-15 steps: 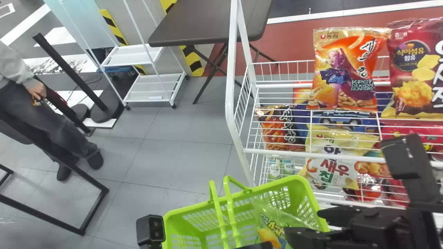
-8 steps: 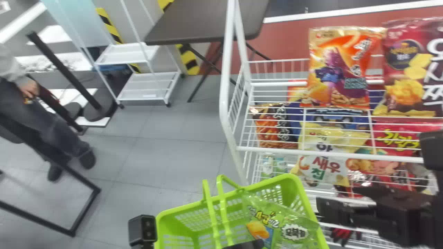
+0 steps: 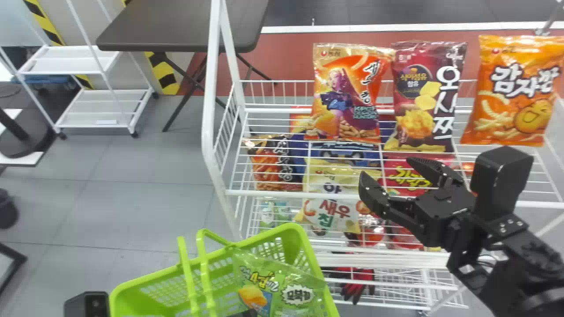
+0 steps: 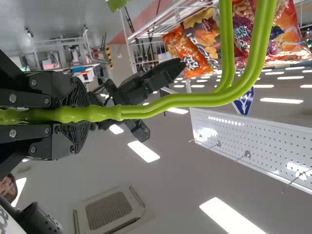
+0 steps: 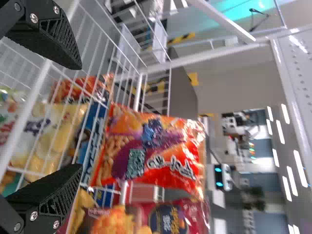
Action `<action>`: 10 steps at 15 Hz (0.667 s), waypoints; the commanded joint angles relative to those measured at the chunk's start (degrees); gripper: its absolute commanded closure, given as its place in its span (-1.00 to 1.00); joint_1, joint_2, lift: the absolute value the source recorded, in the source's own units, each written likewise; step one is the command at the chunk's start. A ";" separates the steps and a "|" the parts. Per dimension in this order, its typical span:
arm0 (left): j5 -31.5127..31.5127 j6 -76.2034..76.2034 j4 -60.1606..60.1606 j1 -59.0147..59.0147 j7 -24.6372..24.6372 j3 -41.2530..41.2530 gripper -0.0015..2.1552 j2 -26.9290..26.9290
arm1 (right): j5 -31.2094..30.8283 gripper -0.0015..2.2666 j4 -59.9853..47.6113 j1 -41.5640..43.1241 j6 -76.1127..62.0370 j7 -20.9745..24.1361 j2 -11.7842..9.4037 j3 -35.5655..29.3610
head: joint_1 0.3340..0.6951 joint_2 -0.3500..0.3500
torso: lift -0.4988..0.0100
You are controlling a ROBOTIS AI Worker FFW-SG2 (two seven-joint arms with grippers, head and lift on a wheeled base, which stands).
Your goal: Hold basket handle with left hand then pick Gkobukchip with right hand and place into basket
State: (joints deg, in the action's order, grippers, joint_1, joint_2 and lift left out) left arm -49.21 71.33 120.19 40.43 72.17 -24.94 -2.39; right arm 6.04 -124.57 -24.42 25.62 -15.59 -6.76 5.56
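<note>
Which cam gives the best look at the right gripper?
Head view: it shows the right gripper from fingertips back to wrist, fingers apart. The right wrist view has the two finger ends close up at its left edge, also apart. The left wrist view shows it farther off, partly behind the basket handle.

The basket [image 3: 291, 240] was situated before the left front corner of the rack [image 3: 269, 193], with the Gkobukchip [image 3: 282, 284] inside, toward the basket's right side. Along the rack's top, a left bag [image 3: 348, 97], middle bag [image 3: 418, 97] and right bag [image 3: 515, 92] formed a row. Beyond the rack's left end stood a table [image 3: 176, 26], with a cart [image 3: 103, 108] to its left.
</note>
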 commanded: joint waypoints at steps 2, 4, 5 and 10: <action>0.00 0.00 -0.05 -0.09 -0.10 0.15 1.00 -0.08 | 0.02 -0.91 6.62 -3.18 -17.22 1.17 0.08 -2.48 | 1.00 0.05 | 0.96; 0.00 0.00 -0.05 -0.09 -0.01 0.15 1.00 -0.08 | 0.46 -0.91 9.87 -4.85 -23.37 1.52 0.17 -4.24 | 1.00 -0.05 | 0.96; 0.00 0.00 -0.05 -0.09 -0.01 0.07 1.00 -0.16 | 0.64 -0.91 10.75 -5.99 -25.83 1.61 0.52 -4.77 | 1.00 -0.13 | 0.96; 0.00 0.00 -0.22 -0.35 -0.10 0.15 1.00 -0.34 | 3.36 -0.91 14.53 -8.45 -32.34 1.61 1.05 -7.32 | 1.00 -0.35 | 0.96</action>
State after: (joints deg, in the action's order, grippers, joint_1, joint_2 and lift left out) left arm -49.15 71.33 120.08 40.23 72.13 -24.78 -2.60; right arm 9.01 -110.81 -32.38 -5.30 -13.89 -5.73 -1.15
